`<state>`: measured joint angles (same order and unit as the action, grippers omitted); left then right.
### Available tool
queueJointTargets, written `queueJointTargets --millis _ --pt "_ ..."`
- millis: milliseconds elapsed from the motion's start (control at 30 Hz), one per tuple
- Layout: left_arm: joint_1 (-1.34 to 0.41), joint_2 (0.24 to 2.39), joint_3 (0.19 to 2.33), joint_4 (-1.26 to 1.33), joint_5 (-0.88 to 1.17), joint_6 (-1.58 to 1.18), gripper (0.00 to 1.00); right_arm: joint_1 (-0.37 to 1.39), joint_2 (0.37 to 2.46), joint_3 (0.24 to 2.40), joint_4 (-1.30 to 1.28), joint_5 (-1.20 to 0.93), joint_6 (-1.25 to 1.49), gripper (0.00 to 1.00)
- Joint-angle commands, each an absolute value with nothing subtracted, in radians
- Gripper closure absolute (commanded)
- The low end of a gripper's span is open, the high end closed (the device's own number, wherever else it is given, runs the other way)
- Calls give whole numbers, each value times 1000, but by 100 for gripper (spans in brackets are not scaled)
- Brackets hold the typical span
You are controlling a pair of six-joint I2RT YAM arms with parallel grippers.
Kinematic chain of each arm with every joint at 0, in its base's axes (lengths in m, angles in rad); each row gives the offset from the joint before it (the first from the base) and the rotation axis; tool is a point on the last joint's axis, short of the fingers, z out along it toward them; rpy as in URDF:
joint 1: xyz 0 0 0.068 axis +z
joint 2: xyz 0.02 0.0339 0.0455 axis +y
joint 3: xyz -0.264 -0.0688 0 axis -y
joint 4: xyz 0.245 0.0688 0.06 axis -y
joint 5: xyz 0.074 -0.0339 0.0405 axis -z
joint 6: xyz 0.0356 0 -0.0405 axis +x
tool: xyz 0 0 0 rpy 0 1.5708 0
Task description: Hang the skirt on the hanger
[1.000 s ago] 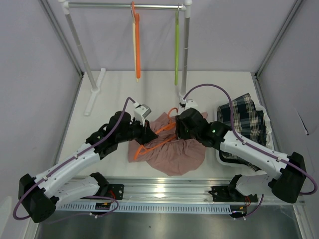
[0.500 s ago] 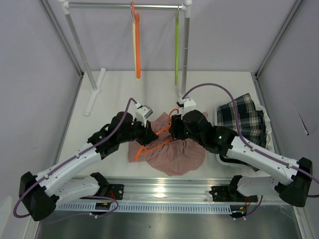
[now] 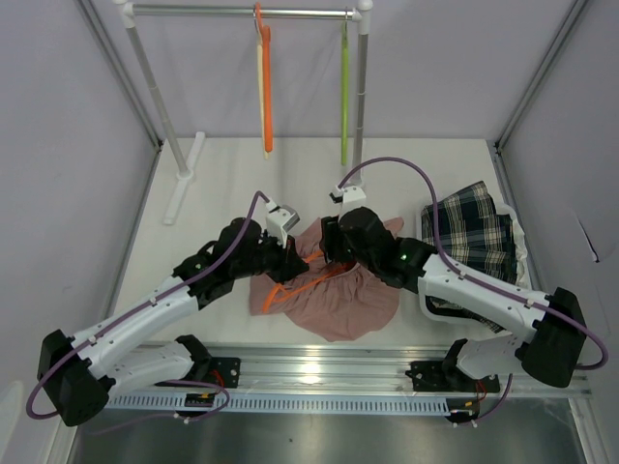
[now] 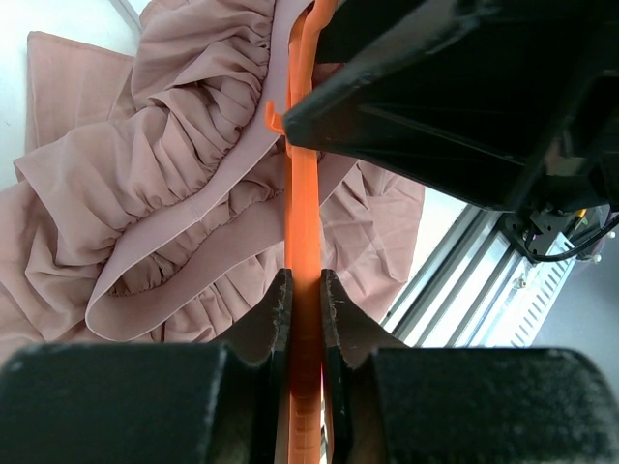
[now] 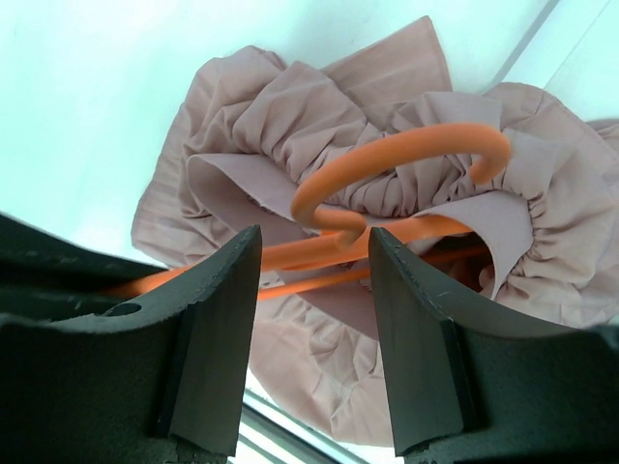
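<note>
Pinched the bar of an orange hanger [image 4: 302, 193] tight in the left gripper [image 4: 305, 280], above a pink ruffled garment [image 3: 334, 295] at mid-table. Hovered with the right gripper [image 5: 311, 251] roughly half open and empty, astride that hanger's hook. Had the plaid cloth [image 3: 471, 232] bunched in the white bin to the right, and the cream hanger [image 3: 259, 97] hung on the far rail [image 3: 242, 12].

- We find the garment [image 3: 338, 304] mid-table, with a hanger [image 3: 308, 280] held over it.
- To its right lies a plaid cloth.
- Behind them stands a rail [image 3: 242, 12] with hung hangers [image 3: 264, 97].
</note>
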<state>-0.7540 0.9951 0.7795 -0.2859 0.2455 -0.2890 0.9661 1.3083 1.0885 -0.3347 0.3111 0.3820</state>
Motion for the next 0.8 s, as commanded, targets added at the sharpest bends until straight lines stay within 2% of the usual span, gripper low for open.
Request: queueJointTargets --millis 0,133,267,500,600,700,767 --pt "-764 997 807 -236 238 -296 100 957 1321 1088 -275 351 359 47" --pt "-767 999 811 -239 238 -295 100 951 1325 1062 -246 353 356 49" --pt "-769 1005 816 -241 233 -295 100 951 1330 1037 -206 357 360 58" --pt "-770 1009 821 -248 230 -291 100 948 1335 1002 -163 390 350 61" --pt "-772 1011 821 -249 229 -291 100 948 1331 988 -137 402 344 67" --pt "-772 1014 821 -252 226 -290 100 946 1333 986 -132 413 338 81" --pt "-772 1017 831 -256 218 -290 100 945 1332 982 -124 416 337 95"
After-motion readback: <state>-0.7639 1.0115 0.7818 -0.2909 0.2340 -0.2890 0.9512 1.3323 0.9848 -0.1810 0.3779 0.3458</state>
